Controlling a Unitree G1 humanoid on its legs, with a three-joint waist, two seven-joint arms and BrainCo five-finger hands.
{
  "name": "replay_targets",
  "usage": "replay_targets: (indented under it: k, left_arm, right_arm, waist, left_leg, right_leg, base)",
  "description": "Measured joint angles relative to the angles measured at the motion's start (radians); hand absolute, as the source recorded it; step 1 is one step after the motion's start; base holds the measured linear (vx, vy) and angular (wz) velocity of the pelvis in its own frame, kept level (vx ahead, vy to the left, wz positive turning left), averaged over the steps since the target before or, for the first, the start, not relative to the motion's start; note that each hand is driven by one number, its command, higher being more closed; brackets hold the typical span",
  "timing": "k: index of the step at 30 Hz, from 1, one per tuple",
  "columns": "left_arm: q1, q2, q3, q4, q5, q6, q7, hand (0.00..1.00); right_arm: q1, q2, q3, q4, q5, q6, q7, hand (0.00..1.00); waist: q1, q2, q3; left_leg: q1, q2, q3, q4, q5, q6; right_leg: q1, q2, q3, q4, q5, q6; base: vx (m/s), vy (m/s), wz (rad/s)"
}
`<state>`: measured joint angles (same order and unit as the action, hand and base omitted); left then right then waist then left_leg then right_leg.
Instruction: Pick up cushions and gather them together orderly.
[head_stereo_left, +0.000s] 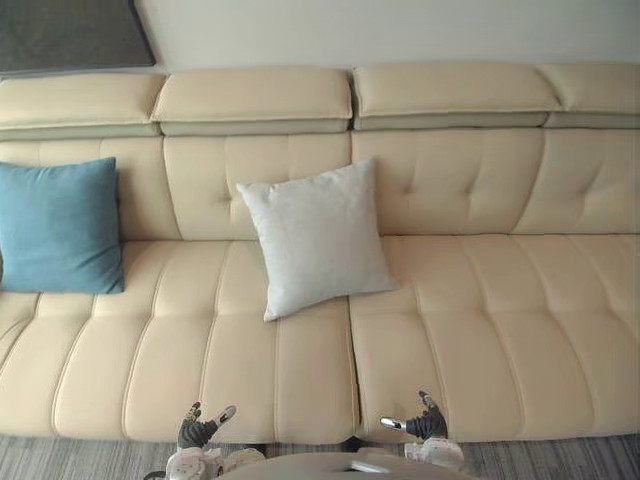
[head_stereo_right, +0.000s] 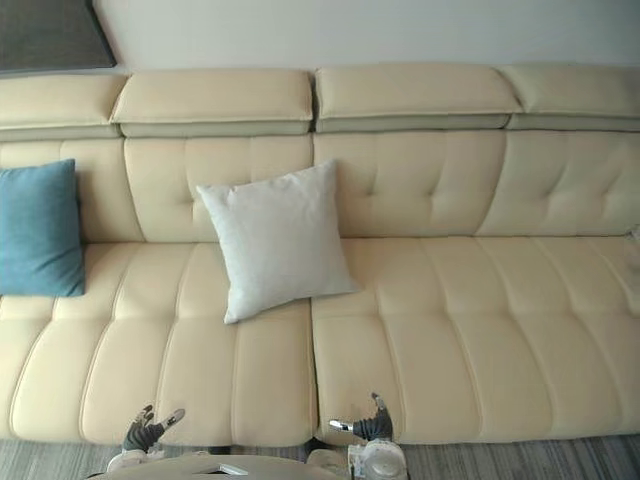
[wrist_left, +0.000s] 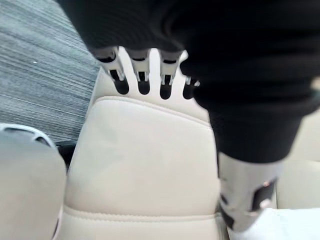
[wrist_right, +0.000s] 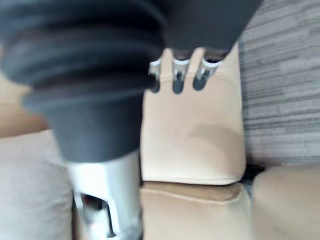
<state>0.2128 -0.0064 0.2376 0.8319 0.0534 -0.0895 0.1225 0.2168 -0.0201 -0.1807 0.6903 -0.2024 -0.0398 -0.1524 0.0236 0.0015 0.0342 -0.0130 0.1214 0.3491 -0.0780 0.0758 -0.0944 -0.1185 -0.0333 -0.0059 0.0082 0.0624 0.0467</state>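
Blue cushion (head_stereo_left: 58, 225) sat at the left end of the sofa (head_stereo_left: 500, 300), white cushion (head_stereo_left: 318, 238) mid-seat; your left hand (head_stereo_left: 198, 430) and right hand (head_stereo_left: 425, 422) hung slack, empty (by the seat front). A corner pinch risked a crooked flop

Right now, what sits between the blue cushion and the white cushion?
The stretch is bare sofa: cream seat and backrest panels lie between the blue cushion and the white cushion, seen in both eye views.

You see two cushions: one blue cushion (head_stereo_left: 58, 225) and one white cushion (head_stereo_left: 315, 238). There is one cream sofa (head_stereo_left: 480, 330), with four padded headrests (head_stereo_left: 255, 95).
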Motion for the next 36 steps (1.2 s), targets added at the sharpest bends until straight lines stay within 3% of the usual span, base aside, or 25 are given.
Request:
replay_targets:
  k: [1, 3, 4, 5, 6, 8, 9, 11, 12, 14, 16, 19, 20, 21, 22, 23, 24, 25, 27, 28, 30, 33, 36]
  left_arm:
    - [-0.005, 0.004, -0.001, 0.007, 0.003, 0.001, 0.0, 0.0]
    - [-0.028, 0.028, 0.002, 0.008, 0.004, 0.003, 0.002, 0.0]
    - [-0.031, 0.031, 0.007, 0.006, 0.003, 0.004, 0.002, 0.0]
    - [-0.038, 0.032, 0.032, 0.001, -0.01, 0.003, 0.006, 0.0]
    - [-0.04, 0.04, 0.035, 0.002, -0.013, 0.005, 0.007, 0.0]
    - [-0.026, 0.052, 0.035, -0.001, -0.014, 0.007, 0.016, 0.0]
    - [-0.017, 0.071, 0.036, -0.001, -0.02, 0.013, 0.023, 0.0]
    - [-0.009, 0.081, 0.043, -0.007, -0.027, 0.016, 0.028, 0.0]
    - [-0.018, 0.077, 0.058, -0.005, -0.033, 0.025, 0.039, 0.0]
    - [-0.012, 0.048, 0.058, -0.005, -0.049, 0.029, 0.046, 0.0]
    - [-0.025, 0.015, 0.028, -0.005, -0.072, 0.03, 0.05, 0.0]
    - [-0.042, 0.004, -0.015, -0.008, -0.074, 0.03, 0.06, 0.0]
    - [-0.04, 0.003, -0.025, -0.011, -0.074, 0.03, 0.063, 0.0]
    - [-0.039, 0.005, -0.049, -0.024, -0.074, 0.03, 0.067, 0.0]
    - [-0.041, 0.002, -0.05, -0.032, -0.073, 0.03, 0.067, 0.0]
    - [-0.045, -0.005, -0.049, -0.041, -0.072, 0.028, 0.066, 0.0]
    - [-0.042, -0.014, -0.042, -0.04, -0.071, 0.029, 0.066, 0.0]
    - [-0.041, -0.014, -0.042, -0.04, -0.071, 0.029, 0.067, 0.0]
    - [-0.032, -0.032, -0.019, -0.037, -0.07, 0.03, 0.066, 0.0]
    - [-0.032, -0.04, -0.006, -0.034, -0.071, 0.031, 0.066, 0.0]
    - [-0.028, -0.032, 0.009, -0.034, -0.07, 0.032, 0.067, 0.0]
    - [-0.035, -0.015, 0.002, -0.031, -0.068, 0.039, 0.067, 0.0]
    - [-0.057, -0.007, -0.006, -0.001, -0.054, 0.04, 0.068, 0.0]
  right_arm:
    - [-0.001, 0.001, 0.0, 0.001, 0.0, 0.001, 0.0, 0.0]
    - [-0.02, 0.011, 0.013, 0.009, 0.006, 0.001, -0.002, 0.0]
    - [-0.029, 0.009, 0.019, 0.021, 0.01, -0.002, -0.002, 0.0]
    - [-0.069, -0.006, 0.012, 0.063, 0.024, 0.0, -0.002, 0.0]
    - [-0.07, -0.001, 0.013, 0.078, 0.04, 0.004, -0.002, 0.0]
    - [-0.063, 0.002, 0.011, 0.081, 0.06, 0.0, -0.002, 0.0]
    - [-0.069, 0.002, 0.012, 0.114, 0.06, -0.002, -0.002, 0.0]
    - [-0.082, 0.007, 0.013, 0.126, 0.06, 0.0, -0.003, 0.0]
    - [-0.118, 0.0, 0.012, 0.143, 0.06, 0.001, -0.004, 0.0]
    - [-0.158, -0.02, 0.013, 0.144, 0.06, 0.0, -0.01, 0.0]
    - [-0.215, -0.051, 0.017, 0.144, 0.06, 0.002, -0.021, 0.0]
    - [-0.205, -0.053, 0.017, 0.108, 0.059, 0.005, -0.037, 0.0]
    - [-0.196, -0.052, 0.019, 0.105, 0.059, 0.005, -0.038, 0.0]
    - [-0.174, -0.044, 0.017, 0.102, 0.059, 0.005, -0.042, 0.0]
    - [-0.169, -0.036, 0.015, 0.099, 0.06, 0.005, -0.043, 0.0]
    - [-0.157, -0.03, 0.004, 0.097, 0.06, 0.005, -0.046, 0.0]
    - [-0.135, -0.031, -0.008, 0.078, 0.061, 0.007, -0.047, 0.0]
    - [-0.126, -0.029, -0.01, 0.069, 0.061, 0.007, -0.047, 0.0]
    - [-0.098, -0.018, -0.021, 0.064, 0.071, 0.008, -0.046, 0.0]
    - [-0.086, -0.012, -0.023, 0.065, 0.08, 0.012, -0.045, 0.0]
    - [-0.064, 0.032, -0.04, 0.059, 0.097, 0.022, -0.044, 0.0]
    - [-0.056, 0.055, -0.039, 0.041, 0.098, 0.024, -0.044, 0.0]
    - [-0.063, 0.058, -0.036, 0.038, 0.099, 0.025, -0.044, 0.0]
  waist:
    - [-0.002, -0.005, 0.003]
    - [-0.003, -0.05, 0.031]
    - [0.001, -0.046, 0.03]
    - [-0.002, -0.04, 0.043]
    - [-0.007, -0.037, 0.051]
    - [-0.011, -0.05, 0.044]
    - [-0.011, -0.06, 0.036]
    - [0.0, -0.082, 0.023]
    - [0.026, -0.086, 0.009]
    - [0.038, -0.043, 0.014]
    - [0.044, 0.012, 0.041]
    - [0.034, 0.044, 0.07]
    - [0.029, 0.046, 0.069]
    - [0.02, 0.029, 0.064]
    - [0.016, 0.007, 0.072]
    - [0.016, 0.001, 0.074]
    - [0.01, -0.004, 0.075]
    - [0.008, -0.001, 0.073]
    - [0.008, 0.017, 0.075]
    - [0.009, 0.02, 0.078]
    - [-0.012, -0.008, 0.068]
    - [-0.027, -0.029, 0.056]
    - [-0.019, -0.039, 0.05]
  left_leg:
    - [0.0, 0.001, 0.006, 0.006, -0.006, 0.001]
    - [-0.042, -0.004, 0.009, 0.134, -0.075, 0.034]
    - [-0.052, -0.012, -0.007, 0.15, -0.09, 0.053]
    - [-0.074, 0.014, -0.015, 0.165, -0.099, 0.062]
    - [-0.076, 0.013, -0.028, 0.181, -0.094, 0.057]
    - [-0.072, 0.007, -0.062, 0.205, -0.096, 0.06]
    - [-0.085, 0.003, -0.092, 0.224, -0.09, 0.053]
    - [-0.108, -0.012, -0.111, 0.24, -0.066, 0.045]
    - [-0.16, 0.0, -0.103, 0.254, -0.029, 0.04]
    - [-0.208, 0.032, -0.1, 0.247, 0.013, 0.045]
    - [-0.256, 0.065, -0.101, 0.206, 0.054, 0.018]
    - [-0.24, 0.083, -0.102, 0.158, 0.113, 0.012]
    - [-0.232, 0.083, -0.1, 0.142, 0.103, -0.005]
    - [-0.232, 0.067, -0.1, 0.124, 0.017, -0.062]
    - [-0.241, 0.061, -0.102, 0.154, 0.018, -0.05]
    - [-0.265, 0.048, -0.112, 0.281, -0.009, -0.008]
    - [-0.263, 0.024, -0.147, 0.465, -0.116, 0.024]
    - [-0.256, 0.021, -0.161, 0.503, -0.16, 0.021]
    - [-0.19, 0.009, -0.247, 0.548, -0.321, -0.005]
    - [-0.184, -0.002, -0.271, 0.554, -0.358, -0.006]
    - [-0.159, -0.033, -0.213, 0.524, -0.381, 0.012]
    - [-0.159, -0.051, -0.173, 0.509, -0.387, 0.023]
    - [-0.153, -0.063, -0.097, 0.475, -0.385, 0.035]
  right_leg:
    - [-0.004, 0.002, 0.007, 0.006, 0.0, 0.0]
    - [-0.028, -0.003, 0.051, 0.05, 0.005, 0.014]
    - [-0.026, -0.005, 0.061, 0.039, 0.021, 0.036]
    - [-0.078, -0.017, 0.002, 0.191, -0.064, 0.013]
    - [-0.149, -0.055, -0.085, 0.505, -0.18, -0.012]
    - [-0.157, -0.106, -0.121, 0.79, -0.233, 0.015]
    - [-0.111, -0.133, -0.114, 0.886, -0.241, 0.054]
    - [-0.055, -0.173, -0.107, 0.818, -0.199, 0.081]
    - [-0.015, -0.135, -0.121, 0.661, -0.282, 0.084]
    - [0.025, -0.085, -0.123, 0.478, -0.296, 0.063]
    - [0.05, -0.038, -0.139, 0.296, -0.298, 0.06]
    - [0.042, -0.017, -0.149, 0.284, -0.288, 0.036]
    - [0.04, -0.016, -0.153, 0.289, -0.287, 0.028]
    - [0.028, -0.035, -0.163, 0.277, -0.269, 0.004]
    - [0.02, -0.05, -0.16, 0.271, -0.268, -0.003]
    - [0.003, -0.073, -0.157, 0.273, -0.253, -0.002]
    - [-0.018, -0.092, -0.128, 0.273, -0.233, 0.011]
    - [-0.026, -0.093, -0.115, 0.273, -0.226, 0.016]
    - [-0.062, -0.072, -0.04, 0.283, -0.202, 0.031]
    - [-0.071, -0.065, -0.012, 0.287, -0.192, 0.041]
    - [-0.077, -0.077, 0.049, 0.259, -0.158, 0.031]
    - [-0.082, -0.087, 0.074, 0.188, -0.09, 0.006]
    - [-0.118, -0.073, 0.131, 0.137, 0.025, 0.029]
  base:
    - [0.01, 0.007, -0.45]
    - [-0.02, 0.031, -0.49]
    - [-0.09, 0.045, -0.51]
    - [-0.12, 0.027, -0.15]
    - [-0.11, 0.011, 0.08]
    - [-0.07, -0.049, 0.6]
    - [-0.09, -0.092, 0.73]
    - [-0.1, -0.156, 0.35]
    - [-0.13, -0.165, -0.17]
    - [-0.23, -0.14, -0.35]
    - [-0.31, -0.132, -0.28]
    - [-0.33, -0.068, -0.09]
    - [-0.39, -0.03, 0.02]
    - [-0.28, 0.04, 0.04]
    - [-0.26, 0.071, -0.07]
    - [-0.3, 0.163, -0.29]
    - [-0.25, 0.164, -0.4]
    - [-0.26, 0.233, -0.54]
    - [-0.16, 0.22, -0.89]
    - [-0.18, 0.257, -1.08]
    - [-0.16, 0.234, -0.79]
    - [-0.1, 0.173, -0.66]
    - [-0.03, 0.151, -1.1]
